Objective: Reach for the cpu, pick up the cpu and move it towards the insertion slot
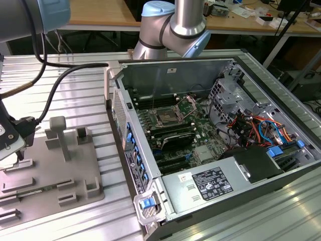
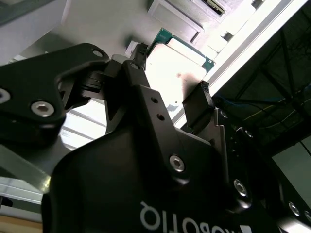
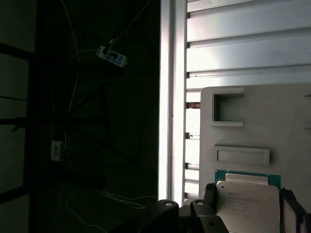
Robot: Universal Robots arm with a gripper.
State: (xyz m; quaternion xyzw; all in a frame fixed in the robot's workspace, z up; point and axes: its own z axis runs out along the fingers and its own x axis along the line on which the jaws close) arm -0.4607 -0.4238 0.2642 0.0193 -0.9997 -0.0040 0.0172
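In both wrist views the cpu (image 3: pixel 245 206) (image 2: pixel 177 63), a pale silver square with a green edge, lies between my black fingers (image 2: pixel 201 97). My gripper (image 3: pixel 249 194) (image 2: pixel 167 80) is shut on it, one finger against each side. It is held above the grey fixture plate (image 3: pixel 286 126); it is lifted. In the exterior view my gripper (image 1: pixel 15 150) is at the far left over that plate (image 1: pixel 60 170). The insertion slot (image 1: pixel 165 118), dark-centred with a metal frame, sits inside the open computer case well to the exterior view's right.
The open case (image 1: pixel 150 80) has tall metal walls, a power supply with a white label (image 1: pixel 210 183) and coloured cables (image 1: pixel 256 130). Grey posts (image 1: pixel 59 135) rise from the fixture plate. The table edge (image 3: pixel 172 97) runs close beside the plate. The arm's base (image 1: pixel 170 25) stands behind the case.
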